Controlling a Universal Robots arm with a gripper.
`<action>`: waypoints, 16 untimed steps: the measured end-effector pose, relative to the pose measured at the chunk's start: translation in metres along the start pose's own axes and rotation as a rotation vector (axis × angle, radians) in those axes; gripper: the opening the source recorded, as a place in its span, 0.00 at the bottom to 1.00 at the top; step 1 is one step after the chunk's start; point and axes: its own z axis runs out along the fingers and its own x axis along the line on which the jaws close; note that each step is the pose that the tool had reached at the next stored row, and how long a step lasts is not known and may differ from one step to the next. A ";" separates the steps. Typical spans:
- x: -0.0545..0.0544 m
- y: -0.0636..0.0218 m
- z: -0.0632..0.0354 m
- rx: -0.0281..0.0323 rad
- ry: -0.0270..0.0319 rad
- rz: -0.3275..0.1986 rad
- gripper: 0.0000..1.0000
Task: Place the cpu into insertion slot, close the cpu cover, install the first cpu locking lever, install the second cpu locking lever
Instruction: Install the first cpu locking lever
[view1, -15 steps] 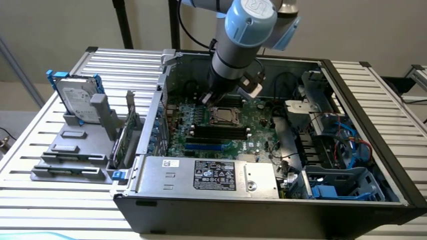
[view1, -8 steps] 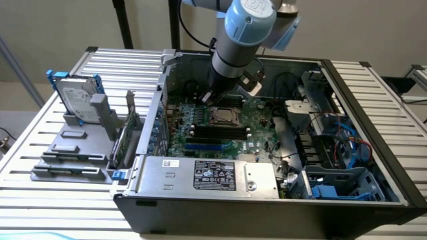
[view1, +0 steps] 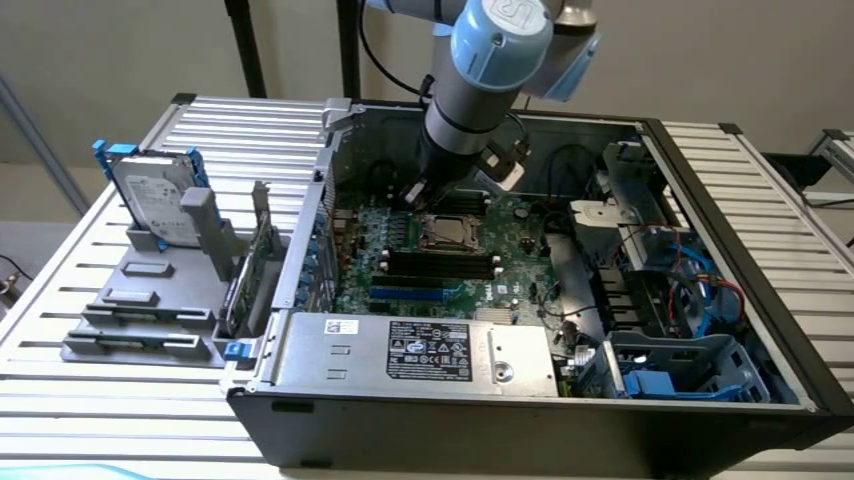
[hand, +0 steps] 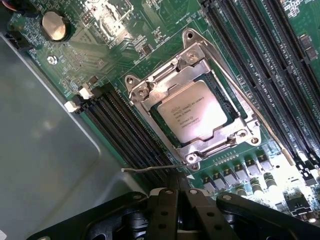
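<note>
The cpu (hand: 194, 111), pale and square with printed text, lies flat in the insertion slot (hand: 150, 118) on the green board. The silvery cpu cover (hand: 167, 85) lies down around the chip's edges. One thin wire locking lever (hand: 150, 169) sticks out sideways from the socket corner, its free end off to the left of my fingertips. A second lever (hand: 240, 95) runs along the far side of the frame. My gripper (hand: 177, 182) hovers beside the socket, fingers pressed together with nothing between them. In the exterior view the gripper (view1: 424, 193) hangs just behind the socket (view1: 450, 232).
Long black memory slots (hand: 125, 130) flank the socket on both sides. A labelled silver box (view1: 427, 350) spans the case's front. Cables and a blue drive cage (view1: 681, 365) fill the exterior view's right. A hard drive (view1: 147, 200) stands on a grey rack outside the case.
</note>
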 end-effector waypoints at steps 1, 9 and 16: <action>0.001 0.0007 0.0002 0.0000 0.0001 0.000 0.11; 0.007 0.0092 0.0034 0.0008 -0.0008 0.000 0.11; 0.012 0.0125 0.0052 0.0034 -0.0021 0.002 0.11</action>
